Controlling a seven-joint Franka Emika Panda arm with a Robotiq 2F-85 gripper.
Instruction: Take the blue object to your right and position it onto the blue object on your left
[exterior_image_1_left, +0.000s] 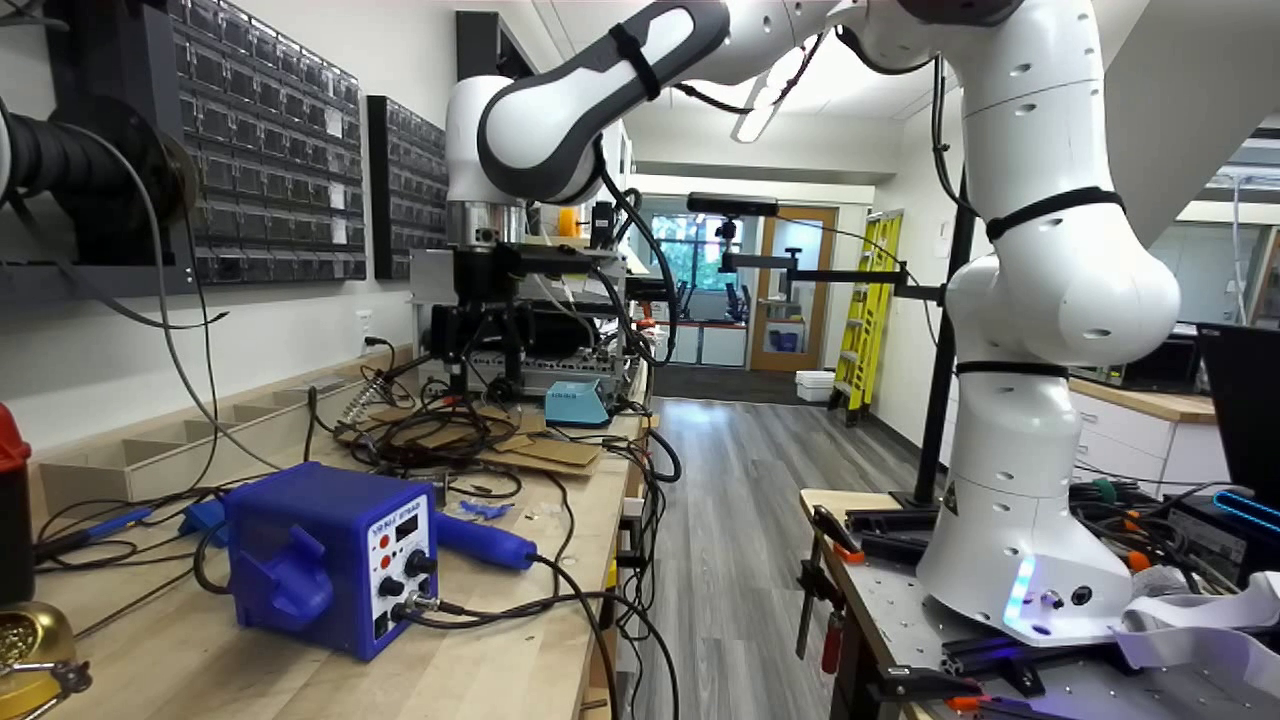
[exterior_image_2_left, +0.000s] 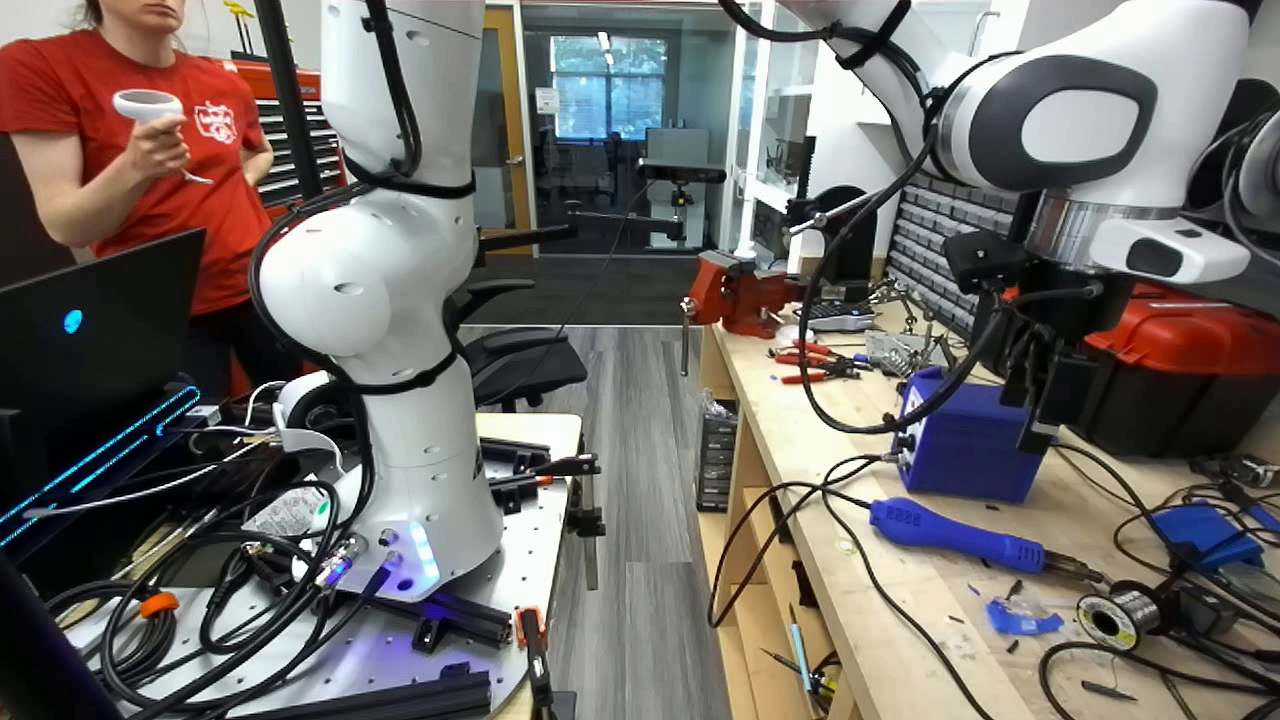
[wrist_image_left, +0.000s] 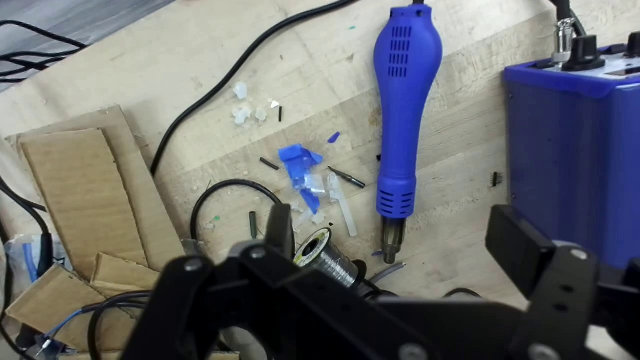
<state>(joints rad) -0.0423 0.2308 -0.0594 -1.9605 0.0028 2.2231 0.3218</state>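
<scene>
On the pale wooden workbench (exterior_image_1_left: 490, 665) stands a boxy, white-fronted blue unit (exterior_image_1_left: 345, 540). The black two-fingered gripper (wrist_image_left: 400, 240), spread and empty, could bump the unit while lowering. The elongated blue plastic handle (wrist_image_left: 402, 120) lies beside the unit; its black cable (exterior_image_1_left: 560, 570) could drag it off once placed, and closing on its metal nozzle (wrist_image_left: 392, 239) could let it twist.

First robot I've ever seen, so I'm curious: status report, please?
Jaws open, empty. Blue handle tool lying on bench, not on blue box. Solder spool near its nozzle, possibly in the way.
</scene>
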